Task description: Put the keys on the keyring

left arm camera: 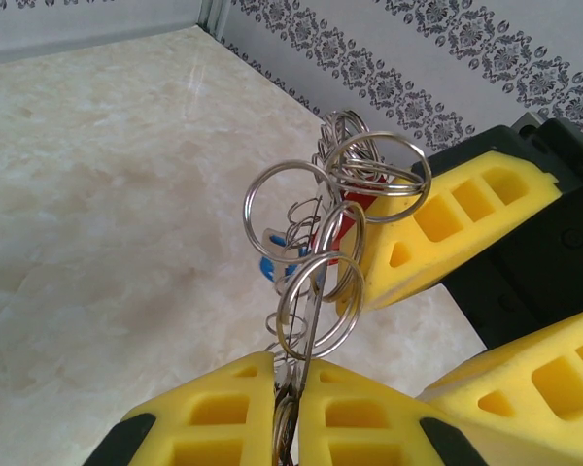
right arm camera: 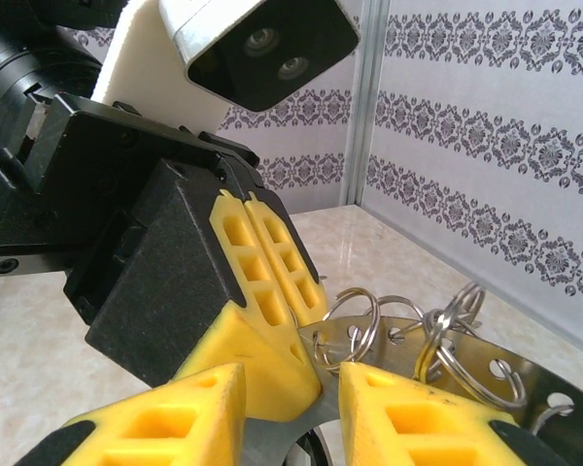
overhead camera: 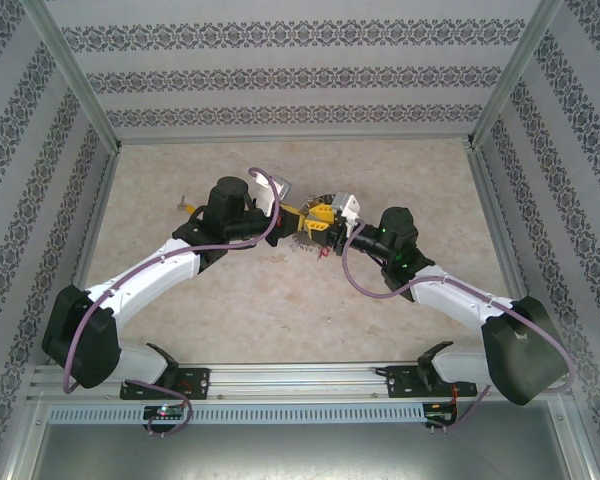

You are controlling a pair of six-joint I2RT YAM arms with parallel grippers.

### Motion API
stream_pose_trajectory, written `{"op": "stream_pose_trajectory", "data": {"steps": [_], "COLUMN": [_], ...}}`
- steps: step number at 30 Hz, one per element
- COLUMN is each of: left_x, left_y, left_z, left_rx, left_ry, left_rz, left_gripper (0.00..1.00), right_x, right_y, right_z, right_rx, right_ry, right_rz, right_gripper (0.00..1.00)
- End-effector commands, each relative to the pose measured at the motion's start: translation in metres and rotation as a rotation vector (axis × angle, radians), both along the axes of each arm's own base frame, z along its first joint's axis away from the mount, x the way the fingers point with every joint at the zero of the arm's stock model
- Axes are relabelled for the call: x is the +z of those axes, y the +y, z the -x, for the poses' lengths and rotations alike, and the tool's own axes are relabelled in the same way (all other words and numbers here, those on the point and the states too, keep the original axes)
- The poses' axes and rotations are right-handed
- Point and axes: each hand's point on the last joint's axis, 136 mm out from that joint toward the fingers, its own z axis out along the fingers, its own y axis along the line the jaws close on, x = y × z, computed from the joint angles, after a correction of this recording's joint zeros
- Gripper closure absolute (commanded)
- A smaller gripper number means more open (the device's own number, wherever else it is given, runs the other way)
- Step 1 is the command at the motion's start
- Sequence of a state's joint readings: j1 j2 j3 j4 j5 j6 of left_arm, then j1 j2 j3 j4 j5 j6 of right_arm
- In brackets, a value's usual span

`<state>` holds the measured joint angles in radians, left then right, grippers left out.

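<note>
We see the large grey flat metal keyring [right arm camera: 486, 361], fringed with small silver split rings [left arm camera: 369, 165] and red [left arm camera: 336, 233] and blue [left arm camera: 268, 268] plastic tags, held over the middle of the beige marbled table [overhead camera: 280, 320], between the two arms. The left gripper [left arm camera: 288, 377] has its yellow foam fingers clenched on the ring's edge. From the right, the right gripper [right arm camera: 291, 381] stands with fingers parted about the band. A small yellow-tagged item [overhead camera: 187, 208], too small to make out, lies left of the left arm.
</note>
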<state>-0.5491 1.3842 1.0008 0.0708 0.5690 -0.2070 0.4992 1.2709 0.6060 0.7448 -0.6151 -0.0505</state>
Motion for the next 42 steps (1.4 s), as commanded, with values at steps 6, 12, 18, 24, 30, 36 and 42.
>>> {"op": "stream_pose_trajectory", "data": {"steps": [6, 12, 18, 24, 30, 36, 42], "left_x": [0.033, 0.03, 0.026, 0.028, 0.029, 0.029, 0.025], "left_y": [-0.008, -0.009, -0.01, -0.009, -0.007, -0.011, -0.012], "left_z": [0.007, 0.008, 0.01, 0.013, 0.017, 0.021, 0.021], "left_rx": [-0.042, -0.048, -0.06, -0.075, -0.085, -0.106, -0.103], "left_ry": [-0.117, -0.12, -0.128, -0.162, -0.203, -0.254, -0.279], "left_rz": [0.074, 0.07, 0.057, 0.039, 0.028, 0.016, -0.008], "left_gripper": [1.0, 1.0, 1.0, 1.0, 1.0, 1.0, 1.0], "right_x": [0.012, 0.014, 0.017, 0.007, -0.009, -0.012, -0.017], "right_y": [0.0, 0.001, 0.003, 0.005, 0.003, 0.004, 0.005], "right_z": [-0.01, -0.011, -0.012, -0.012, -0.017, -0.024, -0.021], "right_rx": [-0.018, -0.014, 0.003, 0.022, 0.001, -0.007, 0.007], "right_ry": [-0.008, -0.012, -0.021, 0.004, 0.063, 0.128, 0.131], "right_rz": [-0.019, -0.021, -0.021, 0.018, 0.048, 0.025, 0.04], "right_gripper": [0.64, 0.64, 0.69, 0.7, 0.67, 0.67, 0.69]}}
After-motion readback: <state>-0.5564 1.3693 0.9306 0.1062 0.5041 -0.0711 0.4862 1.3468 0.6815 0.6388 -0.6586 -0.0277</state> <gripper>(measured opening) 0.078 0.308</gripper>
